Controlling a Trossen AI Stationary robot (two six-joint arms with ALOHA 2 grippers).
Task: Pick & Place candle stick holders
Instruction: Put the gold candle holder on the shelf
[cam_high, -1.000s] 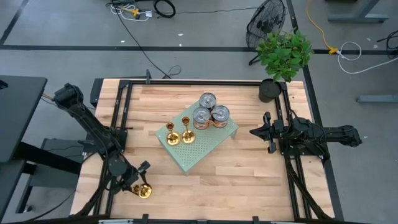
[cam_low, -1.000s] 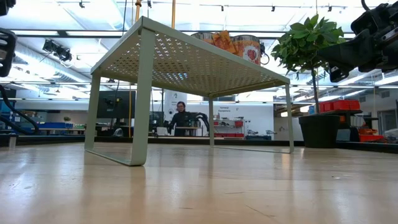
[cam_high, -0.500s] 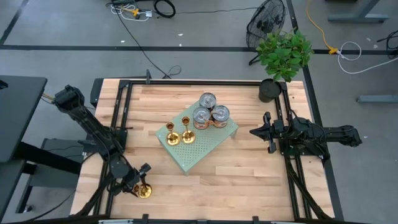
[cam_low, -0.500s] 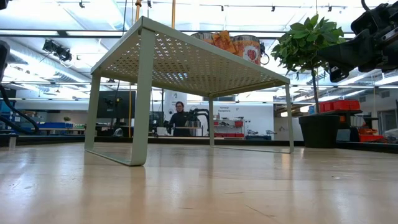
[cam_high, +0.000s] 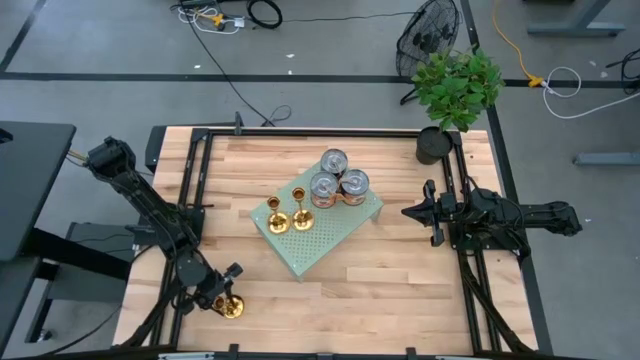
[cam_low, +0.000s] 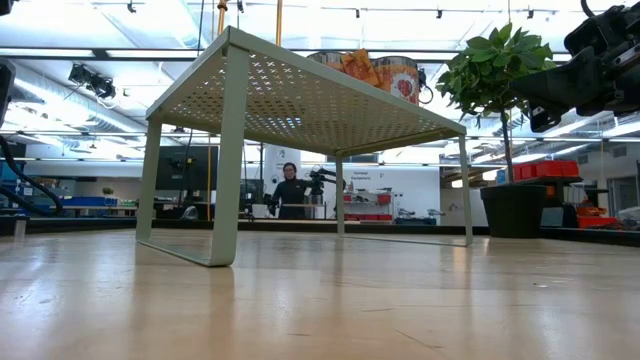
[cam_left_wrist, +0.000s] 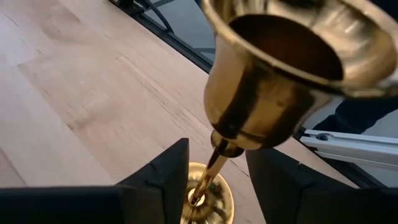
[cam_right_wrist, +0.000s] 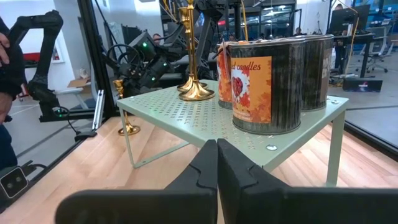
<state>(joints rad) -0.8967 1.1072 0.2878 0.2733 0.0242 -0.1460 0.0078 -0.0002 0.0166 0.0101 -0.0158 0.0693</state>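
**Brass Holder Framed at the Tabletop's Near-Left Corner**

Pictured from above: third candle stick holder (cam_high: 232, 307) upright on the bare tabletop (cam_high: 400, 270) near its front-left corner, well apart from the green perforated shelf (cam_high: 335, 235). Left gripper (cam_high: 222, 297) down at that holder — fingers (cam_left_wrist: 163, 176) partly parted, flanking the thin stem just above the round base in the left wrist view; contact with the stem not certain. Two more holders (cam_high: 289, 217) already standing side by side on the shelf, just beside three tin cans (cam_high: 335, 180). Right gripper (cam_high: 412, 211) parked off to the shelf's right, fingers (cam_right_wrist: 214, 165) pressed together on nothing.

Handling, as a judgement: polished metal, rigid, probably light but top-heavy with the flared cup (cam_left_wrist: 280, 68) overhead — slick under hard fingers and prone to swivel or tip if pinched off-centre. Best hold likely on the stem, squarely, low enough to clear the cup and steady the base. Little risk of breakage; more of a slip, or of knocking neighbours when setting down on the crowded shelf.
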